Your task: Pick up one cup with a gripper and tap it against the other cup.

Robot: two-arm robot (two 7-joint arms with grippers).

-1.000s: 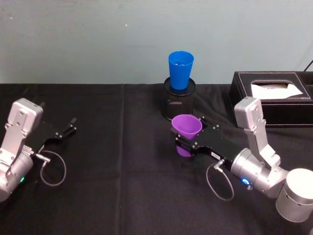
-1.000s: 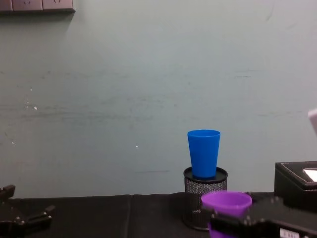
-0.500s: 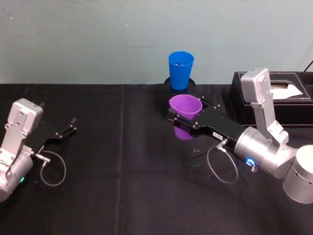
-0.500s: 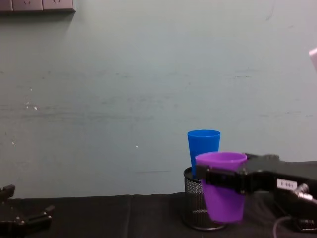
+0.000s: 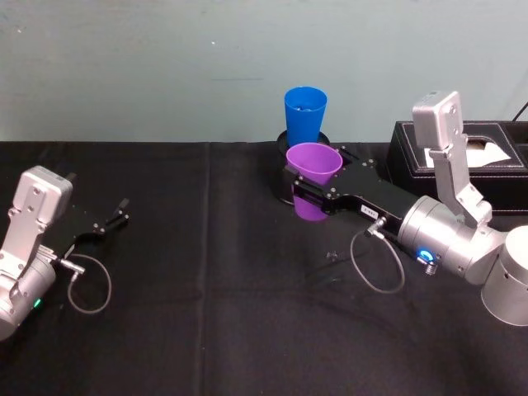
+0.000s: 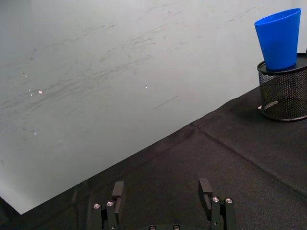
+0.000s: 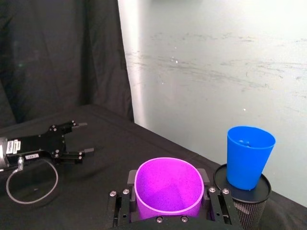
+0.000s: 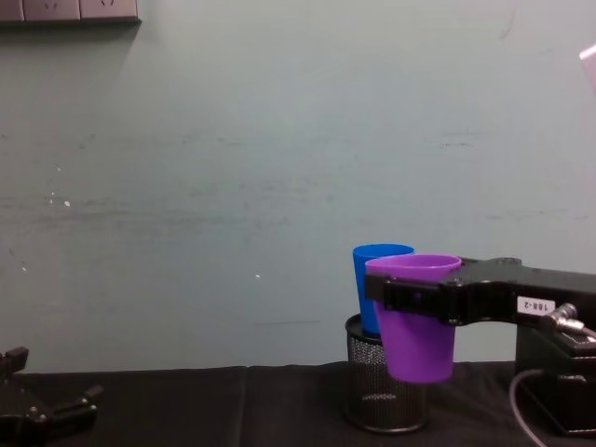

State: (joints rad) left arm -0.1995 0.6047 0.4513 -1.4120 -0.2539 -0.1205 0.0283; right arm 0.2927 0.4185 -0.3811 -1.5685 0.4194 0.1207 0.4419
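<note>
The purple cup hangs upright above the table, with my right gripper shut on its sides just below the rim. From the chest view the purple cup stands in front of the blue cup and at about its height. The blue cup stands upright on a black wire-mesh pen holder at the back of the table. In the right wrist view a small gap shows between the purple cup and the blue cup. My left gripper rests open at the far left.
A black tissue box stands at the back right, close behind my right arm. A black cloth covers the table, and a pale wall rises behind it. The left gripper has nothing between its fingers.
My right gripper has lifted the purple cup from near table level and carried it back toward the blue cup. The left arm has not moved.
</note>
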